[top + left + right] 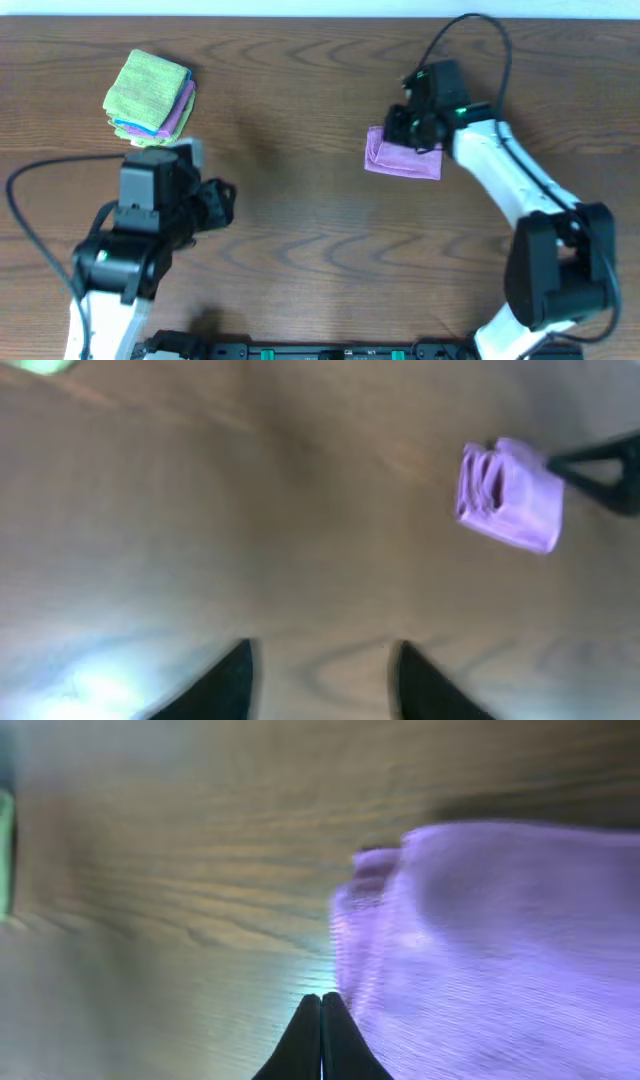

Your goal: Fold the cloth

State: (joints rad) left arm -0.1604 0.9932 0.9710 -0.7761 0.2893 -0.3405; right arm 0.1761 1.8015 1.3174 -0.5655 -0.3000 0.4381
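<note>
The purple cloth (400,158) lies on the right half of the table (320,240), toward the far side. It looks like a small, neat pad, so it seems to be folded already. It is a bit longer from left to right than from front to back.

The right claw (418,128) hangs right at the cloth's far edge, near the middle. In the right wrist view its two tips are pressed together, and the cloth's bunched edge is just beside them, off to one side. The tips do not seem to pinch any cloth.

The left claw (222,200) is well apart from the cloth, over on the left half of the table. Its two tips stand wide apart with nothing between them. In its own view the cloth is small and far off.

So the right arm is the much nearer one. A pile of cloths (150,95) sits at the far left.
</note>
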